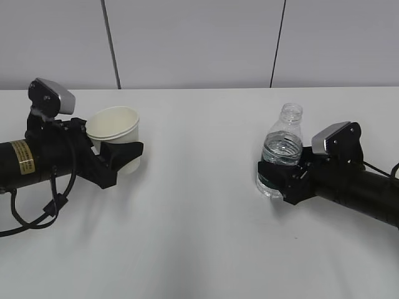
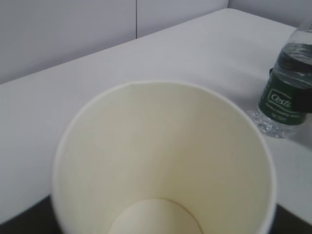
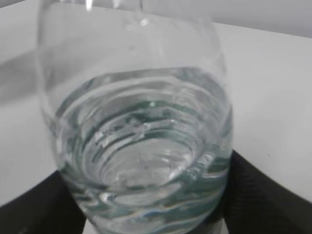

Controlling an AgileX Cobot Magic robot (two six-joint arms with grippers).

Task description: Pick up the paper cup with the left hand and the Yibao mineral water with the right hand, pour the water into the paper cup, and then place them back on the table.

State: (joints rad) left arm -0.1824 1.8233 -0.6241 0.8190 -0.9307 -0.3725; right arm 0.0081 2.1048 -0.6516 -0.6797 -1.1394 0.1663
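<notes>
The white paper cup (image 1: 114,129) sits between the black fingers of my left gripper (image 1: 128,157), which is shut on its lower half; the cup leans slightly, its base clear of the table (image 1: 199,243). In the left wrist view the cup (image 2: 161,156) fills the frame, cream inside and empty, with dark fingers (image 2: 24,219) at the bottom corners. The capless Yibao mineral water bottle (image 1: 282,146) stands upright, part full. My right gripper (image 1: 274,179) is closing on its green label band. The right wrist view shows the bottle (image 3: 141,146) between black fingers (image 3: 265,195).
The bottle with its green label (image 2: 285,97) shows at the right edge of the left wrist view, about a forearm's length from the cup. A grey panelled wall (image 1: 199,37) runs behind the table's far edge.
</notes>
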